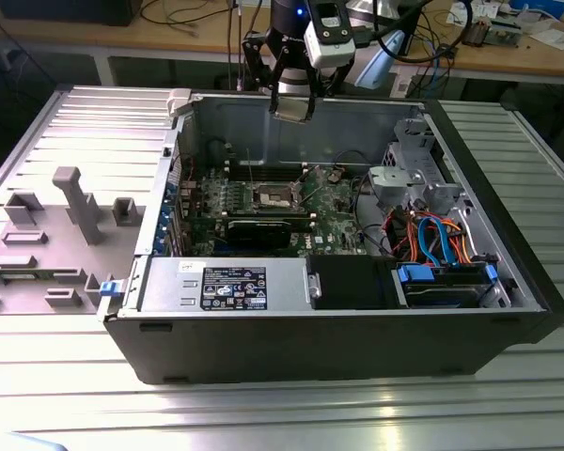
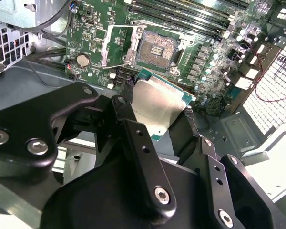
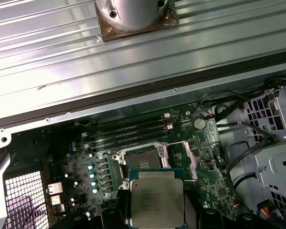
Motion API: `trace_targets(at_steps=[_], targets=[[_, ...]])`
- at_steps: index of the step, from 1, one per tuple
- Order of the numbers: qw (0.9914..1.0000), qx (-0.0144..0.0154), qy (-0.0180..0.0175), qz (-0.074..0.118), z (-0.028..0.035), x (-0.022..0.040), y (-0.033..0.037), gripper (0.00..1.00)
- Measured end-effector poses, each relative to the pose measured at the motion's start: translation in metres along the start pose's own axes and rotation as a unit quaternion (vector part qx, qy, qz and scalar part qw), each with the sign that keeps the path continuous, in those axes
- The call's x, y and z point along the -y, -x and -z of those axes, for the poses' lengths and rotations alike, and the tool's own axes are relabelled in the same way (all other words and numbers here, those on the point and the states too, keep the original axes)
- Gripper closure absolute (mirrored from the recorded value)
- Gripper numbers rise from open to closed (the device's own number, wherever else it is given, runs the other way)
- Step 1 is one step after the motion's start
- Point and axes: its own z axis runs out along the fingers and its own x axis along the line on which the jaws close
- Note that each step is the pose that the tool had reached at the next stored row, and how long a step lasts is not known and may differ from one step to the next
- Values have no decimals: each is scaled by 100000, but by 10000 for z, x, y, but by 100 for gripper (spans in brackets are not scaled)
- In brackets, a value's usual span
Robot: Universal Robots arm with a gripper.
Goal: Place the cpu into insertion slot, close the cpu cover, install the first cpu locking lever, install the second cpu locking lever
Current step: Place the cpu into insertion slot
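Gripper [image 2: 155, 121] clamped on cpu [image 2: 157, 102] at opposite edges, empty insertion slot [image 2: 155, 50] on green motherboard [image 2: 88, 28] below gripper, apart from cpu, inside open computer case [image 1: 310, 338]

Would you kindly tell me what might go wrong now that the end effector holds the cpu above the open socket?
The end effector grips the cpu only by two edges, so it might slip and drop onto the board. The socket lies open with bare contacts; a skewed landing could bend them.
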Motion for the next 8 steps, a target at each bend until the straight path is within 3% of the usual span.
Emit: trace_targets(at_steps=[8], targets=[[100000, 1, 1, -1, 0, 0, 0, 45]])
